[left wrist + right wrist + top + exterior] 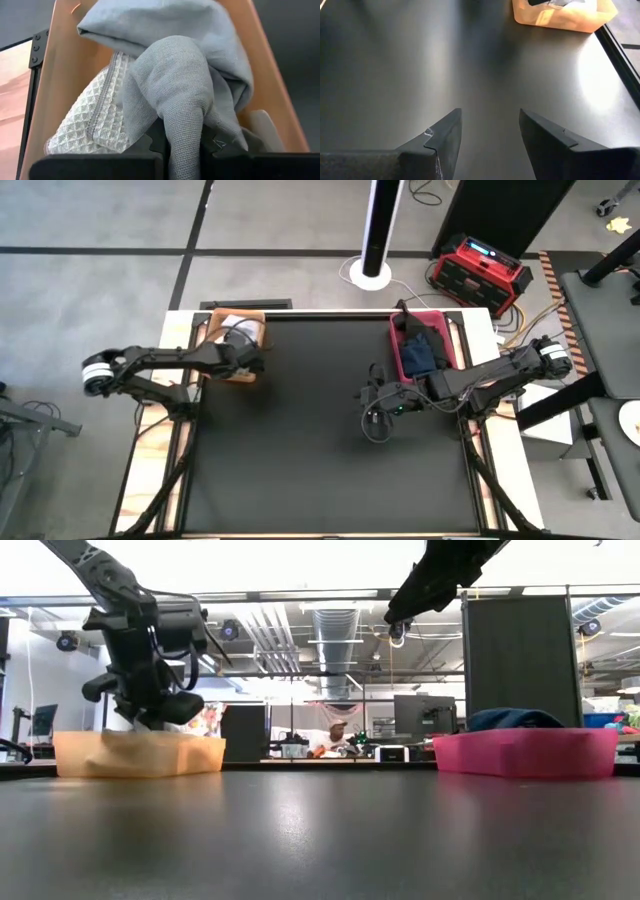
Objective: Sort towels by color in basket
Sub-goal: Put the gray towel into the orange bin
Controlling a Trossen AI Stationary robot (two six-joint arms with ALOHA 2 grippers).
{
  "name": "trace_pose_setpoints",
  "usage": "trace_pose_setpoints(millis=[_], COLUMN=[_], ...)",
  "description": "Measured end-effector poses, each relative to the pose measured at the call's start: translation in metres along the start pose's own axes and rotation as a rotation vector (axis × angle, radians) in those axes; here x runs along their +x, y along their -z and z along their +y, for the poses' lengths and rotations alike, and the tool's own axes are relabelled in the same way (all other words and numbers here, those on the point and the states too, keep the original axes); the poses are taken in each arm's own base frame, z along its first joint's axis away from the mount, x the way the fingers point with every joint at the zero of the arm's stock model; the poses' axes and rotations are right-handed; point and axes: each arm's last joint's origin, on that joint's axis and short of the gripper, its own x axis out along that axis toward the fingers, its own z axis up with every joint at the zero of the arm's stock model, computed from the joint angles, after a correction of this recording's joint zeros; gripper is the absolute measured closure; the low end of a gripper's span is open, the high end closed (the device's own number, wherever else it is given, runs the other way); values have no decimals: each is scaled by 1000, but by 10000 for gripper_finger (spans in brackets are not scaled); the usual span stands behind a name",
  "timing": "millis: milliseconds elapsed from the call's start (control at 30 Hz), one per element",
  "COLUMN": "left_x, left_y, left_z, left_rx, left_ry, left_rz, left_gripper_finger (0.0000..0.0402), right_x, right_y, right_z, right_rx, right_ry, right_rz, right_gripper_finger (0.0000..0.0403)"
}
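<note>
We see the left gripper [185,145] over the orange basket [234,370] at ten o'clock, clamped on a grey towel [175,85] beside a white one [85,130], while the right gripper [487,135] hovers open mid-table near the pink basket [397,350] of dark towels [422,352].

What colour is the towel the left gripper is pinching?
Light grey towel, clearest in the left wrist view, over the orange basket.

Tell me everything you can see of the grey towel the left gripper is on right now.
The grey towel is soft, finely knit light grey cloth, bunched in folds inside the orange basket. One fold is pinched between the shut fingers of the left gripper. It lies against a white waffle-weave towel beside it and reaches the basket's wall.
</note>
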Motion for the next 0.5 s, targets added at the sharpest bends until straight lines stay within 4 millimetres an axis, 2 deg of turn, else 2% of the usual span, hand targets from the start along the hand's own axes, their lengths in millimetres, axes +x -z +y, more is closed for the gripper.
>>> trace_pose_setpoints(millis=[500], left_x=[9], left_y=[6], left_z=[-5], left_rx=[13], left_ry=[-48], left_rz=[23], left_gripper_finger=[376], right_x=[0], right_y=[0], right_z=[0], right_rx=[7], right_ry=[0], right_rz=[1], right_gripper_finger=[211])
